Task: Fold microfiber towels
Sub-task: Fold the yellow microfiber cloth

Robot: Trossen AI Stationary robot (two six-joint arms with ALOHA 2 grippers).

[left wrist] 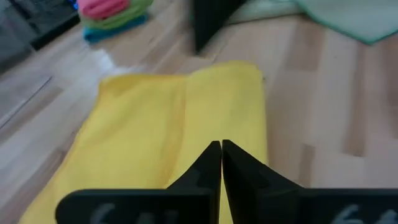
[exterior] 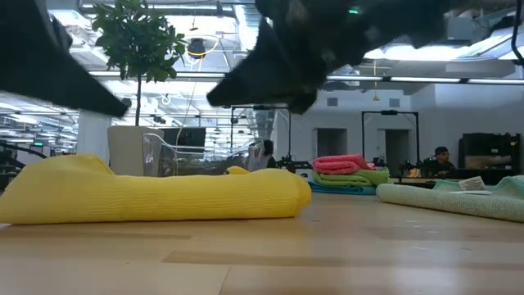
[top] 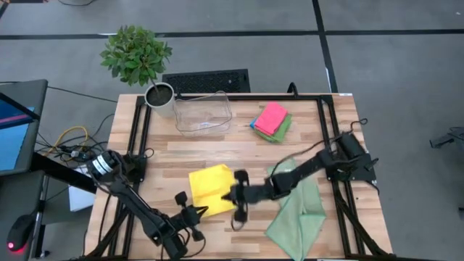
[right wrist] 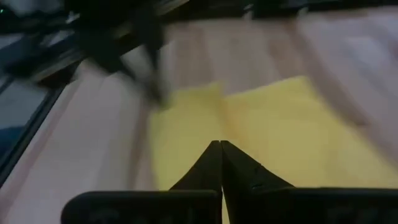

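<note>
On the table, yellow towel (top: 211, 188): folded, no readable label.
Left gripper (left wrist: 221, 151): fingers together, empty.
Right gripper (right wrist: 221, 149): fingers together, empty.

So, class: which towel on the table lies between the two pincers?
The yellow towel, folded at the table's near middle. The left pincer and right pincer flank it; the sage towel lies spread to its right, the pink-topped stack far off.

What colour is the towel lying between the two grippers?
Yellow towel, plain with no pattern; the high view shows it best.
</note>
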